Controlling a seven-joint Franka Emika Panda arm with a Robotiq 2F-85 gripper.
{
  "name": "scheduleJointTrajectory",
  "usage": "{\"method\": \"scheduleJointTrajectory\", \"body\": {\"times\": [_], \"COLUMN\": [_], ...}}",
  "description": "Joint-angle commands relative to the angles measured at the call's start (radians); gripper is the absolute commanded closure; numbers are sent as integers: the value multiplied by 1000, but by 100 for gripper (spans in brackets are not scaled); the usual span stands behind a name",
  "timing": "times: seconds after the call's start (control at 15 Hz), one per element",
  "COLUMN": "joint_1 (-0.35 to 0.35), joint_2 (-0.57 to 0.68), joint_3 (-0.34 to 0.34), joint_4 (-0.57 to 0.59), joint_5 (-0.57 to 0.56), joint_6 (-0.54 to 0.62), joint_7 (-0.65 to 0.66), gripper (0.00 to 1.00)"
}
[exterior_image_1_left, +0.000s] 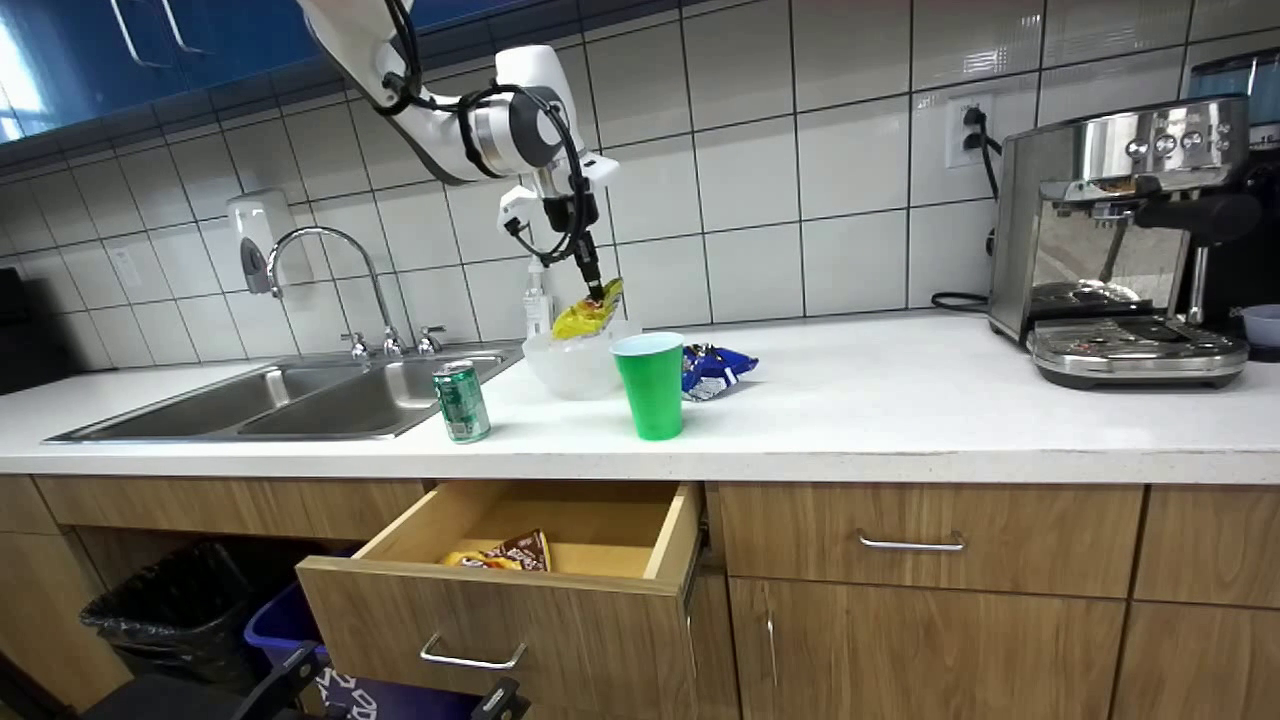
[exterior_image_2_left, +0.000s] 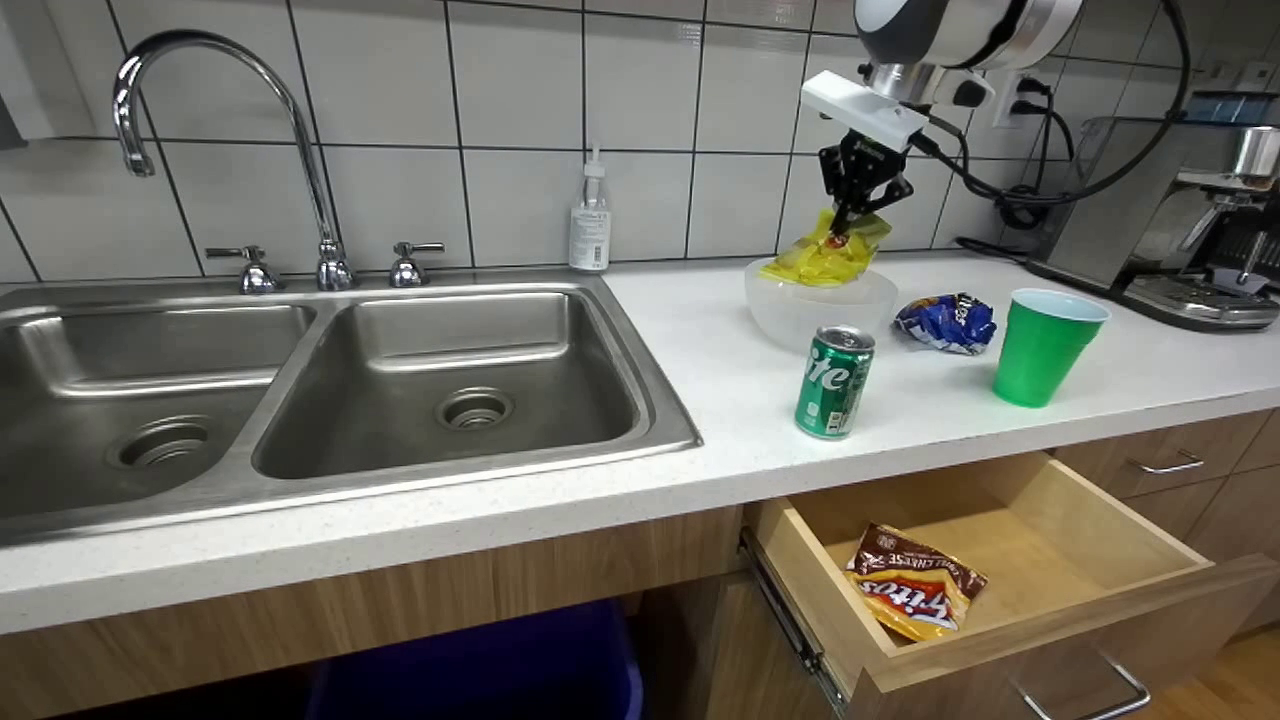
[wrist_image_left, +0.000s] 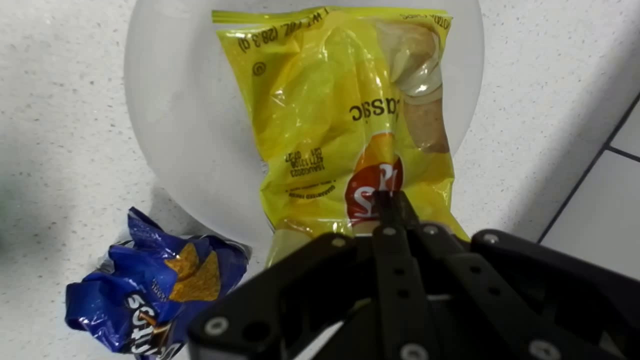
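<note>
My gripper (wrist_image_left: 398, 201) is shut on a yellow chip bag (wrist_image_left: 320, 115), pinching it at the red round logo. The crinkled bag hangs tilted over a translucent white bowl (exterior_image_2_left: 790, 315); in both exterior views its lower end is at the bowl's rim. Whether it touches the bowl I cannot tell. Beside the bowl a crumpled blue chip bag (wrist_image_left: 165, 295) lies on the counter, also visible in an exterior view (exterior_image_2_left: 948, 323). A green cup (exterior_image_1_left: 650, 395) stands upright in front of the bowl and blue bag. Nearer the sink is a green soda can (exterior_image_2_left: 835, 385), upright.
Below the counter a drawer (exterior_image_2_left: 1060, 515) is pulled out, holding a brown and orange chip bag (exterior_image_2_left: 915, 585). A double sink (exterior_image_2_left: 450, 400) with a tall faucet (exterior_image_2_left: 310, 150) lies to one side. Against the wall stand a pump bottle (exterior_image_2_left: 590, 225) and an espresso machine (exterior_image_1_left: 1110, 250).
</note>
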Motion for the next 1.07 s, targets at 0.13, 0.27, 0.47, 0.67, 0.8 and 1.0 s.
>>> {"method": "scheduleJointTrajectory", "body": {"times": [0.13, 0.27, 0.47, 0.67, 0.8, 1.0], "joint_1": [-18, -21, -32, -41, -47, -55], "joint_2": [-128, -161, -217, -276, -317, -378], "joint_3": [13, 10, 12, 13, 14, 15], "joint_4": [-126, -165, -234, -313, -368, -446], "joint_5": [-13, -15, -11, -11, -12, -16], "joint_6": [26, 38, 54, 78, 89, 112], "joint_7": [-15, -13, -20, -30, -39, -50], "gripper": [100, 100, 100, 100, 100, 100]}}
